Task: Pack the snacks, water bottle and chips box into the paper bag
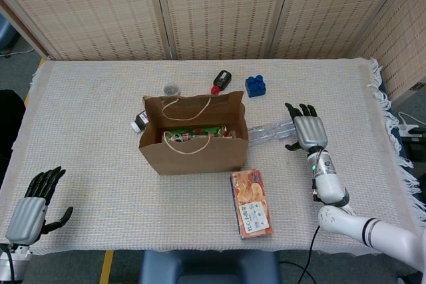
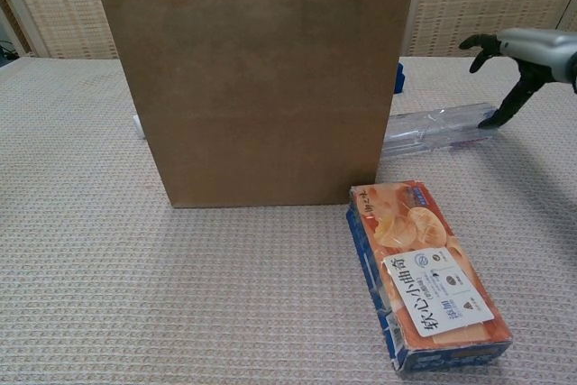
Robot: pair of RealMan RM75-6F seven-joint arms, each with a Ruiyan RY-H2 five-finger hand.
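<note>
1. We find the paper bag standing upright near the middle of the table, its mouth open, with green-wrapped snacks visible inside from the head view.
2. We note the water bottle lying on its side on the cloth, just to the bag's right, its far end at the right hand.
3. The right hand is low over the bottle's cap end, palm down, fingers spread apart; in the chest view its thumb reaches down to the bottle's tip. We cannot tell whether it touches.
4. The chips box lies flat in front of the bag's right corner, untouched.
5. The left hand is held above the table's near left edge, fingers apart, holding nothing.
6. Behind the bag we record a dark bottle with a red cap, a blue block and a small round jar.
</note>
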